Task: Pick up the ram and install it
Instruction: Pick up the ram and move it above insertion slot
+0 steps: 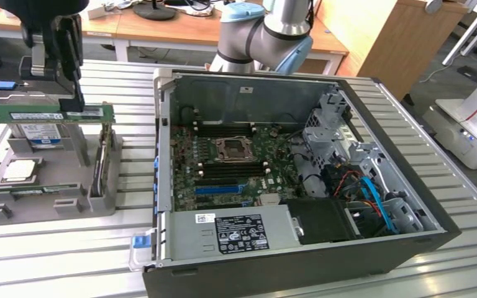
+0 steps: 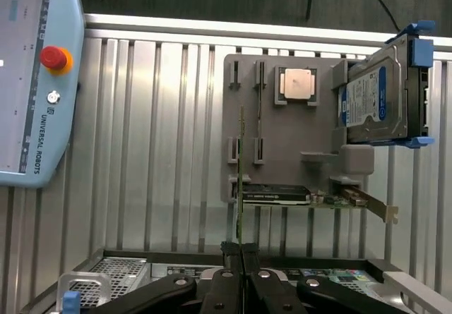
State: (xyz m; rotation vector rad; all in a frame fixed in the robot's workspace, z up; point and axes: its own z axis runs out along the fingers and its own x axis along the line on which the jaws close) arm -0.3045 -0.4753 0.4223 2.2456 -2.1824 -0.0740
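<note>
The black end effector [image 1: 74, 104] is clamped on the long, thin green ram stick [image 1: 46, 113], above the grey plastic parts holder [image 1: 23, 214].

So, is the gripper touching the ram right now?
Touching. In the wrist view the gripper is shut on the ram, which is seen edge-on between its fingers. The exterior view shows it clamped at the ram's top edge.
</note>
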